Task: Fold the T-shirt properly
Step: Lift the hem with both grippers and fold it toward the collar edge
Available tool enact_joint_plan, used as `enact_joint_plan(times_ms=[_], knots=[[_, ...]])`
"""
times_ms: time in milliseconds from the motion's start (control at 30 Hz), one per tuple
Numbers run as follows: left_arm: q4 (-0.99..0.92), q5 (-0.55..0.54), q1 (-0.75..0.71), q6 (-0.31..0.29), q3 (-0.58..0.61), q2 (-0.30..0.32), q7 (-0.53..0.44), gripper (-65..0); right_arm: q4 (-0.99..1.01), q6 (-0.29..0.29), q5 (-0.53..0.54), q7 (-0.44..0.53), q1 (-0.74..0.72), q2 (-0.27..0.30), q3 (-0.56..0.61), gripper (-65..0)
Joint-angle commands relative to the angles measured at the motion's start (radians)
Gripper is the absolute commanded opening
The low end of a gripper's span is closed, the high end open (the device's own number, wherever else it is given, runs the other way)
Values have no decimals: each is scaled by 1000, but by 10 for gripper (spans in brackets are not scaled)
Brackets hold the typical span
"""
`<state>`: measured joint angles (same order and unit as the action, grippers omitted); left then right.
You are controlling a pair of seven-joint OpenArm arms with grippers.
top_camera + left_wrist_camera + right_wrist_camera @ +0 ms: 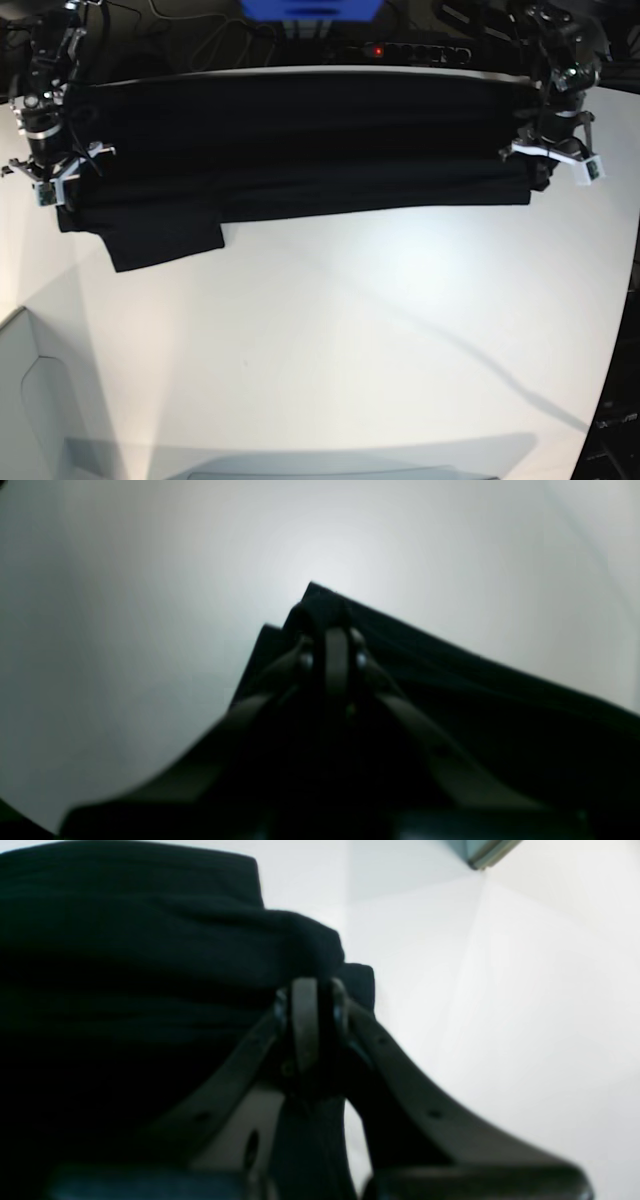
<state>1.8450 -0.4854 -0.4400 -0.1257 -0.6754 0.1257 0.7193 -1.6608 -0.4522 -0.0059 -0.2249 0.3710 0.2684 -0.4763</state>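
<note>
— Where's the shirt, and how far along are you?

— Reading the base view from its left: my right claw (52,185) is clamped on one end of the large plain black cloth T-shirt (300,145), with a sleeve flap hanging out below that end onto the white bench (350,340). The shirt stretches as a long band across the far side of the bench, and over at the other end my left claw (548,160) is pinched shut on that corner too.

— Both really gripping?

— Yes — in the right wrist view the fingers are closed with black cloth bunched between them, and the left wrist view shows the same on a layered edge.

— So what's done?

— I'd judge one lengthwise fold is in: the layers look doubled along the edge. Left to do, as I read it — tuck that loose sleeve, then fold the band across into a compact packet.
</note>
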Motion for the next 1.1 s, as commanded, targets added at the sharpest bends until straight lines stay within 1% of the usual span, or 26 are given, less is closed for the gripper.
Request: enact_joint_plan(times_ms=[0,67,267,367,533,733,800,933,1000,1067], knots=[[-1,1,-3,7,-11,29,-30,-648,-16,5,5,19,10,13,-8,-650],[-28,1,0,7,-11,38,-31,-648,-16,5,5,19,20,13,-8,-650],[-57,3,-3,5,-4,35,-25,-648,34,5,5,19,32,13,-6,-650],[-55,7,-21,5,-4,27,-22,-648,69,5,5,19,32,16,-6,-650],[-67,9,-52,5,-4,27,-31,-648,73,5,4,19,33,13,-6,-650],[-135,4,-26,5,-4,29,-31,-648,73,5,1,9,33,13,35,-650],[-149,6,-20,5,-4,29,-31,-648,73,5,1,9,33,13,35,-604],[-158,1,-18,5,-4,30,-31,-648,66,5,1,9,50,13,29,-459],[-156,1,-10,5,-4,29,-31,-648,44,5,1,11,59,13,26,-401],[-156,3,2,5,-4,29,-30,-648,21,5,1,11,66,13,1,-369]])
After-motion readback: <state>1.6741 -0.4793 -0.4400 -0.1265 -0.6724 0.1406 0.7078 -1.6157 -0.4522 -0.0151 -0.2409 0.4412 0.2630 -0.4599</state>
